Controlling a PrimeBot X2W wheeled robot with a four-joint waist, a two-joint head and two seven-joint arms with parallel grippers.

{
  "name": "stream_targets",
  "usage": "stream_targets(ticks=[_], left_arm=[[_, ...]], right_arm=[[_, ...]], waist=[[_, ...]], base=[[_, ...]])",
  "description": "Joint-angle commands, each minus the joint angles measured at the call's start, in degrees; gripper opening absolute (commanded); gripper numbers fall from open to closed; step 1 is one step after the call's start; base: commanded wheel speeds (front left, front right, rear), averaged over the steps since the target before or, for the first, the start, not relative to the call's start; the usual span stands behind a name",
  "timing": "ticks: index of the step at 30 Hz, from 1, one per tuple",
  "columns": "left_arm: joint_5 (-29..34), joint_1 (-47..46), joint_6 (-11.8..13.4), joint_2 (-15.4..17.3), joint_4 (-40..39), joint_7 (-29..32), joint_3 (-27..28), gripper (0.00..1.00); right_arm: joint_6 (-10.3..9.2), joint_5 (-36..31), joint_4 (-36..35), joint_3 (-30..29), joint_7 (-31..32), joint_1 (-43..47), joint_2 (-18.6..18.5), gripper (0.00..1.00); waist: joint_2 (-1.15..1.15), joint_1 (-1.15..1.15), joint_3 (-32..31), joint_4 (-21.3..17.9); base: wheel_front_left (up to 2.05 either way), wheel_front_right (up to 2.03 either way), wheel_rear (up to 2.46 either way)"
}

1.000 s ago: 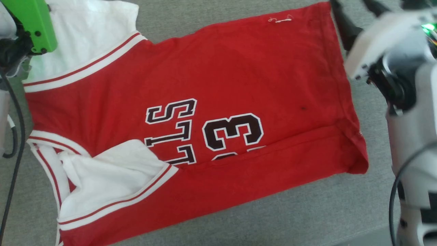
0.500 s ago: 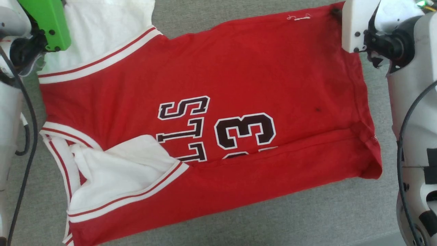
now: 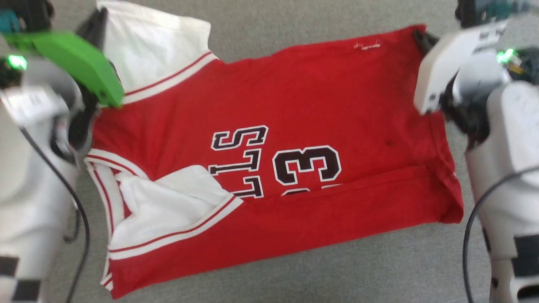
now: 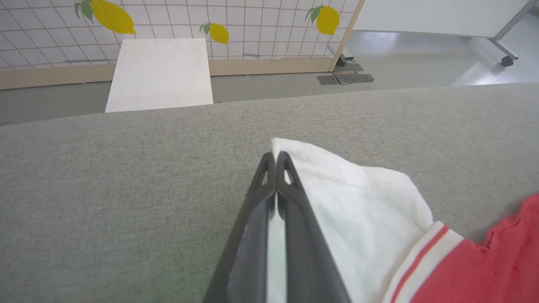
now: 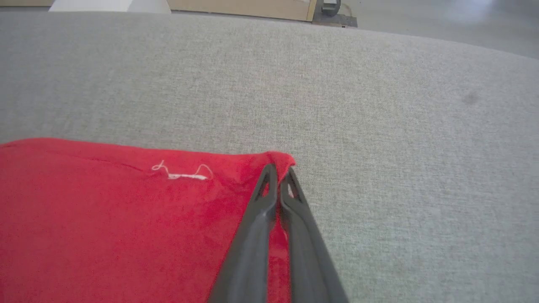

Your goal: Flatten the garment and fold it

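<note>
The garment [image 3: 294, 105], a red jersey with white sleeves, striped trim and black lettering, lies spread sideways on the grey cloth surface, its near side folded over. In the left wrist view my left gripper [image 4: 276, 158] is shut on the far corner of the white sleeve [image 4: 362, 210]. At the far right, my right gripper [image 5: 278, 168] is shut on the far hem corner of the garment [image 5: 126, 210]. In the head view the left gripper [image 3: 99, 21] and the right gripper [image 3: 421, 38] are largely hidden by the wrists.
Grey fabric surface [image 3: 337, 269] runs all around the jersey. Beyond its far edge are a floor, a white panel [image 4: 162, 73] and a tiled wall with lemon pictures [image 4: 113, 17]. My pale forearms [image 3: 29, 202] flank the garment on both sides.
The right gripper came down on the far hem corner and shut on it. The head camera shifted, so both arms now stand larger in view. The left gripper stays shut on the sleeve.
</note>
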Motion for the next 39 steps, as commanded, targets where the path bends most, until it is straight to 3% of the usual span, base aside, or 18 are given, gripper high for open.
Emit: stream_targets(ticks=[1, 8, 14, 24, 31, 38, 39], left_arm=[[0.0, 3.1, -0.7, -0.3, -1.2, -2.8, 0.3, 0.00], [-2.3, 18.2, -1.1, -1.2, -10.2, -12.1, 1.7, 0.00], [-5.1, 31.1, 0.5, -0.6, -17.4, -12.8, 2.3, 0.00], [-11.1, 46.8, 1.4, -2.5, -22.0, -10.9, 0.4, 0.00], [-12.2, 48.6, -0.6, -4.0, -17.1, -9.4, -2.9, 0.00], [-11.1, 47.9, -0.7, -4.5, -11.3, -9.8, -4.0, 0.00], [-11.1, 47.8, -0.8, -4.7, -10.8, -9.9, -4.3, 0.36]], right_arm=[[-0.08, 0.8, -1.1, 0.7, -3.1, 2.6, -0.2, 0.00], [-0.08, 3.3, -5.3, 1.9, -16.8, 13.8, -3.1, 0.00], [-0.08, 5.1, -6.7, 0.2, -21.1, 21.9, -5.0, 0.00], [-0.08, 5.1, -6.7, -0.5, -13.8, 30.1, -10.1, 0.00], [-0.08, 5.7, -5.4, 2.6, -4.3, 32.0, -13.3, 0.00], [-0.08, 6.0, -3.6, 3.2, 2.3, 31.6, -13.0, 0.00], [-0.08, 6.5, -3.8, 3.0, 2.9, 31.8, -12.6, 0.24]], waist=[[0.00, 0.00, -5.4, 2.1], [0.00, 0.00, -12.4, 4.9], [0.00, 0.00, -16.1, 6.8], [0.00, 0.00, -17.9, 9.2], [0.00, 0.00, -17.6, 10.2], [0.00, 0.00, -18.1, 10.3], [0.00, 0.00, -18.4, 10.4]], base=[[0.00, 0.00, 0.00], [0.00, 0.00, 0.00], [0.00, 0.00, 0.00], [0.00, 0.00, 0.00], [0.00, 0.00, 0.00], [0.00, 0.00, 0.00], [0.00, 0.00, 0.00]])
